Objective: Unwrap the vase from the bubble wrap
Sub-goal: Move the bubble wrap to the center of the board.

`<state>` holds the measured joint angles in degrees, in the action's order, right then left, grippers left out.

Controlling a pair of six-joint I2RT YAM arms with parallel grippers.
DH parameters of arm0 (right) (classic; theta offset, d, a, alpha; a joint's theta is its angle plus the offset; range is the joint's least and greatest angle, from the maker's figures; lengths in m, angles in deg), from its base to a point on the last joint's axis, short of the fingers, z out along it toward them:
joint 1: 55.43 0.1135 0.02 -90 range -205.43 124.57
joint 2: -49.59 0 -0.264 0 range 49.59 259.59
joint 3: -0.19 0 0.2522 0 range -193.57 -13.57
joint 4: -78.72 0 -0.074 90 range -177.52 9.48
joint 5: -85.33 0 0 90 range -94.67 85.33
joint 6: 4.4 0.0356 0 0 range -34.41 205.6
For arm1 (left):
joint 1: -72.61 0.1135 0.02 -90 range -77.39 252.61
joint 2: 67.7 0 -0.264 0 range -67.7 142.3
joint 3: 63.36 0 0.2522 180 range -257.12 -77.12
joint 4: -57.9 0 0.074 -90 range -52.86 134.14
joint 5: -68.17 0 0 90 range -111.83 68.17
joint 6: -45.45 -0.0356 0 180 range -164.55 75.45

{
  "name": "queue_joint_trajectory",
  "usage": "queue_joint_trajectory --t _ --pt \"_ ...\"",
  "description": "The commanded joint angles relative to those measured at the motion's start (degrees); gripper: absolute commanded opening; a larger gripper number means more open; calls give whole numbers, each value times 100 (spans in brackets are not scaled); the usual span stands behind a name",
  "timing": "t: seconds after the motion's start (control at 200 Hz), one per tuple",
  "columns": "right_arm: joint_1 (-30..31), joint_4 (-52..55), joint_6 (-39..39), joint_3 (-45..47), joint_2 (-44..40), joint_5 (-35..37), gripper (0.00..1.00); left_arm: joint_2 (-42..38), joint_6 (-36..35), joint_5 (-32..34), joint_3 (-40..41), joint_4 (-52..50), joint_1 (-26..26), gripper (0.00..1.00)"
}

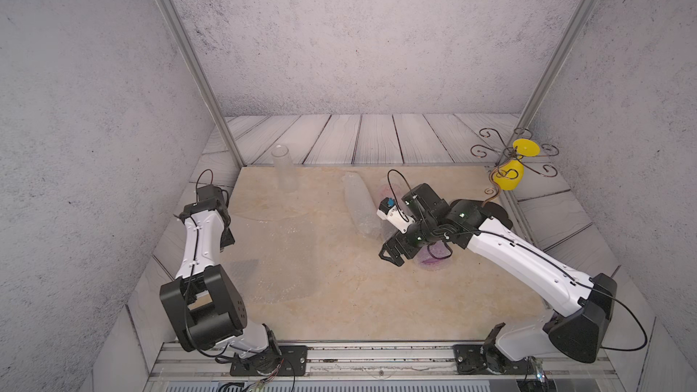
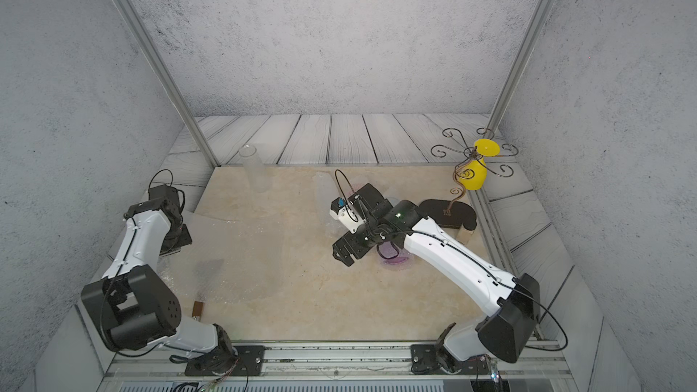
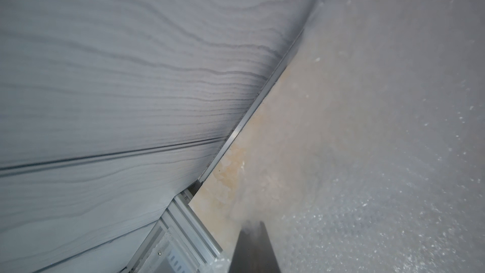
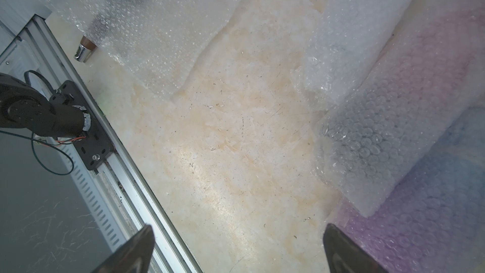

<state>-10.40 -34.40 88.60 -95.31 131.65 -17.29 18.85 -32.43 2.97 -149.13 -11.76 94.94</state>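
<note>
Table: a beige marble-patterned table (image 1: 358,307) is seen in both top views, bordered by grey plank-patterned panels.
Flat sheet: a crinkled flat sheet of bubble wrap (image 1: 279,254) is spread over the table's left half, beside the left arm (image 1: 200,243).
Rolled tube: a rolled tube of bubble wrap (image 1: 358,201) is laid on its side toward the back of the table, near its middle and just beside the wrist of the right arm (image 1: 528,258).
Purple bundle: a purple bundle (image 4: 433,219) swathed in bubble wrap is found beneath the right wrist. What is inside cannot be told.
Right gripper: the right gripper (image 4: 236,250) is held high over bare table. Its jaws are spread wide with nothing between them, and one finger (image 4: 346,253) is placed just beside the purple bundle.
Left gripper: the left gripper (image 3: 252,225) is hidden under its arm in both top views. In the left wrist view its jaws are seen drawn close together as one dark wedge at the flat sheet's edge. Whether the sheet is pinched cannot be told.
Clear cylinder: a clear cylinder (image 1: 283,169) is stood upright at the table's back left edge.
Yellow vase: a yellow vase (image 1: 509,179) is seen unwrapped at the back right, among the curls of a wire stand (image 2: 471,152).
Small piece: a brown-and-silver piece (image 4: 85,48) is lodged at the flat sheet's near edge.
</note>
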Motion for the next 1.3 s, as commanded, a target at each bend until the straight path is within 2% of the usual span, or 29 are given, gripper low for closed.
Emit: queue_joint_trajectory --t 0.0,0.035,0.06,0.105,0.17,0.28,0.395,0.435,0.52,0.666,0.826,0.916,1.051,1.296 --pt "-12 128 64 17 -33 128 99 78 93 27 -89 -71 40 46" --pt "-11 128 82 22 -67 144 99 24 89 4 -61 -49 44 61" --pt "-12 136 86 20 -85 154 99 -31 89 -8 -59 -44 43 69" --pt "-11 135 94 34 -108 181 99 -137 72 -42 -72 -48 36 77" --pt "-12 116 120 69 -127 190 99 -299 45 -55 -118 -79 -43 83" --pt "-4 81 150 138 -102 164 99 -582 -100 -8 -180 -114 -445 85" --pt "-11 49 200 185 -61 130 99 -874 -156 412 -235 -193 -1149 86" --pt "-8 40 213 190 -61 120 99 -962 -160 374 -243 -215 -1365 86" --pt "-8 8 237 201 -54 157 99 -1135 41 -165 -285 -289 -1804 86" --pt "-9 1 275 160 -8 172 99 -1280 695 -1467 -174 46 -2674 86" --pt "-11 -76 286 355 -48 276 99 -981 1243 -2459 87 1225 -3855 86" --pt "-6 -84 302 501 -97 360 99 -656 1557 -2620 139 1838 -4293 87" --pt "-15 -177 341 744 -279 430 99 15 1993 -2791 63 2516 -4585 86" --pt "-65 -274 363 1059 -384 454 99 1270 2374 -2931 -821 2312 -4746 86"
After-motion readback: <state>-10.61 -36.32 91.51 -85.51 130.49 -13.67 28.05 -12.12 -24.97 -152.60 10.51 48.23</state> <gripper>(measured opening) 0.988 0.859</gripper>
